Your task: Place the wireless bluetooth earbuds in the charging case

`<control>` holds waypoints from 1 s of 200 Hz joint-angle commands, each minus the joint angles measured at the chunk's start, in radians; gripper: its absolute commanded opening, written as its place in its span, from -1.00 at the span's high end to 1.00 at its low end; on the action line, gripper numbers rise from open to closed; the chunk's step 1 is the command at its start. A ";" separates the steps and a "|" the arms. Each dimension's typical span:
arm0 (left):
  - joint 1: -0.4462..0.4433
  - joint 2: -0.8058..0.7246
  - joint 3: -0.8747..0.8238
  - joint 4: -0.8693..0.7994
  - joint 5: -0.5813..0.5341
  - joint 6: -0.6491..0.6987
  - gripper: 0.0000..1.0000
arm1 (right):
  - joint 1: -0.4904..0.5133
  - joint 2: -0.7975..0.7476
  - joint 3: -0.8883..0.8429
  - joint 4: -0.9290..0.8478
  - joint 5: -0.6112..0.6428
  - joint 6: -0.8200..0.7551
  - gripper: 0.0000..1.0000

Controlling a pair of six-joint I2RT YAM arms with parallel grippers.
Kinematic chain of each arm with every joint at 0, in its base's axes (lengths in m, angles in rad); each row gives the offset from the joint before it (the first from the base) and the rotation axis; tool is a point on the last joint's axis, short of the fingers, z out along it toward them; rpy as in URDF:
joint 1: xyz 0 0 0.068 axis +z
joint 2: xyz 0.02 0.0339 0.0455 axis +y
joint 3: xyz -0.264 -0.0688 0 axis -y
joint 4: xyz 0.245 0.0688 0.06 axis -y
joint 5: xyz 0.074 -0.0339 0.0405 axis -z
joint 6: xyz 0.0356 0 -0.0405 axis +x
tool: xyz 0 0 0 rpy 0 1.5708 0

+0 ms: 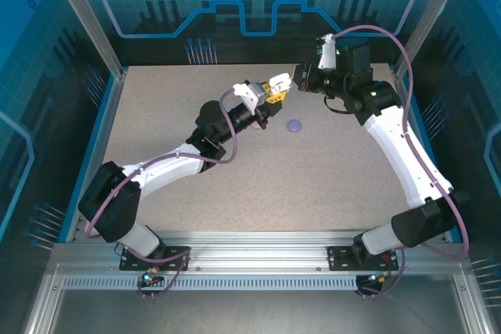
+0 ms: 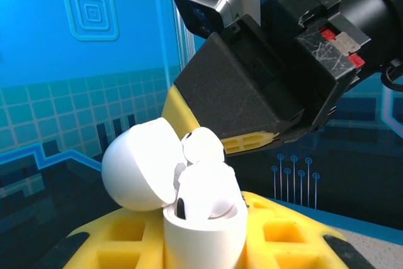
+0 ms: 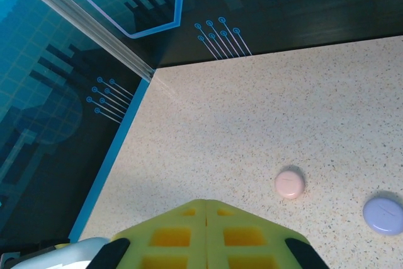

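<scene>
My left gripper [image 1: 274, 93] is raised above the table's far middle, shut on an open white charging case [image 2: 203, 234] that stands between its yellow fingers [image 2: 119, 240]. The round lid [image 2: 140, 165] is tipped back to the left. White earbuds [image 2: 208, 184] sit in the case's mouth, with one rounded earbud [image 2: 203, 144] sticking up highest. My right gripper [image 2: 252, 142] comes in from the right with its yellow tips right beside that top earbud. From the right wrist its jaws [image 3: 208, 205] are pressed together with nothing showing between them.
A closed purple case [image 1: 295, 125] lies on the speckled table [image 1: 337, 162], also seen from the right wrist [image 3: 383, 214]. A closed pink case [image 3: 289, 184] lies to its left. Blue walls and an aluminium post [image 3: 82, 23] enclose the far side.
</scene>
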 commanded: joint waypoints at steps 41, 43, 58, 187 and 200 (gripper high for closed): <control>-0.007 0.006 0.026 0.042 -0.006 -0.004 1.00 | 0.050 -0.074 -0.032 -0.021 -0.029 -0.005 0.85; -0.007 0.005 0.026 0.043 -0.006 -0.004 1.00 | 0.051 -0.075 -0.035 -0.020 -0.029 -0.004 0.85; -0.008 0.005 0.026 0.042 -0.009 -0.004 1.00 | 0.055 -0.092 -0.057 -0.018 -0.031 0.002 0.85; -0.007 0.005 0.021 0.051 -0.004 -0.014 1.00 | 0.074 -0.150 -0.122 -0.028 0.096 0.008 0.78; -0.008 0.006 0.019 0.051 -0.001 -0.018 1.00 | 0.060 -0.152 -0.115 -0.021 0.120 0.009 0.77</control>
